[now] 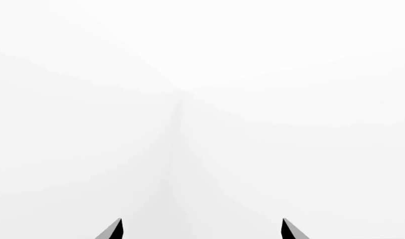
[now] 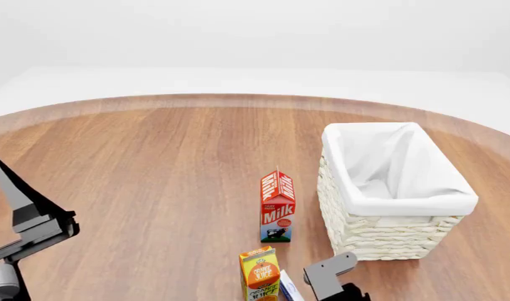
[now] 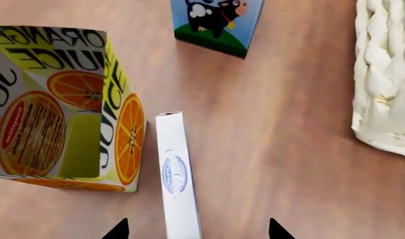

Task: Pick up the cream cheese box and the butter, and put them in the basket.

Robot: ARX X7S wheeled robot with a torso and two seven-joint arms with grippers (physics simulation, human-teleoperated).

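Observation:
The cream cheese box (image 3: 177,179), white with a light blue oval, stands on its edge on the wooden table right beside the orange juice carton (image 3: 63,107). My right gripper (image 3: 197,230) hangs open just above it, one dark tip on each side, touching nothing. In the head view the cream cheese box (image 2: 290,287) shows at the bottom edge, with the right arm (image 2: 330,279) over it. The white woven basket (image 2: 380,241) with cloth lining stands to the right. My left gripper (image 1: 202,229) is open, facing blank white. The butter is out of view.
A red milk carton (image 2: 277,207) stands upright between the juice carton (image 2: 261,274) and the basket. The left arm (image 2: 24,226) is raised at the table's left side. The round wooden table (image 2: 154,163) stretches away behind the cartons.

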